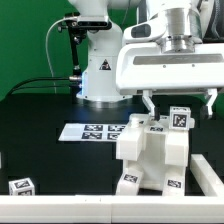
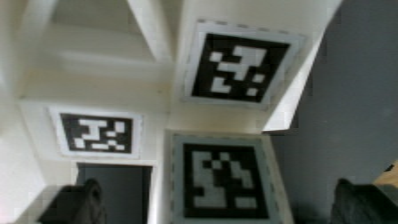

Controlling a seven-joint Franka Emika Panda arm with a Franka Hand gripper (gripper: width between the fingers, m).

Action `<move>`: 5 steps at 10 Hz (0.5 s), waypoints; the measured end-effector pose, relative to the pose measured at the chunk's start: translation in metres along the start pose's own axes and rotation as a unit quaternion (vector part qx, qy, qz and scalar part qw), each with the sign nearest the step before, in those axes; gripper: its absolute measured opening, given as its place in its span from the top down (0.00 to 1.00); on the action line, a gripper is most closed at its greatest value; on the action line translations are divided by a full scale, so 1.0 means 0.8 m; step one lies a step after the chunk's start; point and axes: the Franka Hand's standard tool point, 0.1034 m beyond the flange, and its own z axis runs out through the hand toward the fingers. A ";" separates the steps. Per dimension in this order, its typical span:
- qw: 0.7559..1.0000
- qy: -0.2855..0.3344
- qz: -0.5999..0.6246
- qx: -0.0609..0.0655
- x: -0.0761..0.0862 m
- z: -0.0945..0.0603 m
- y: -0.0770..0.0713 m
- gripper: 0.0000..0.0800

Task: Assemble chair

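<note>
The chair (image 1: 150, 152) is a blocky white body of joined tagged pieces standing at the right front of the black table. A tagged post (image 1: 178, 117) sticks up at its top. My gripper (image 1: 178, 102) hangs just above it, open, with one finger on each side of the post. In the wrist view the gripper (image 2: 222, 205) is open wide. Its dark fingertips (image 2: 71, 205) stand clear of the tagged white piece (image 2: 217, 172) between them. More tagged chair faces (image 2: 237, 68) lie beyond. The gripper holds nothing.
The marker board (image 1: 92, 131) lies flat behind the chair, towards the exterior view's left. A small loose tagged white piece (image 1: 20, 186) lies at the front left. Another white piece (image 1: 207, 176) sits at the right edge. The robot base (image 1: 100, 70) stands at the back.
</note>
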 end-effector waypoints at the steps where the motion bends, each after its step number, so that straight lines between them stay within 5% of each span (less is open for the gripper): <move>1: 1.000 0.000 0.000 0.000 0.000 0.000 0.000 0.19; 3: 0.999 -0.048 0.010 0.005 0.004 -0.010 0.003 0.19; 5: 0.987 -0.150 0.059 0.015 0.007 -0.019 -0.017 0.19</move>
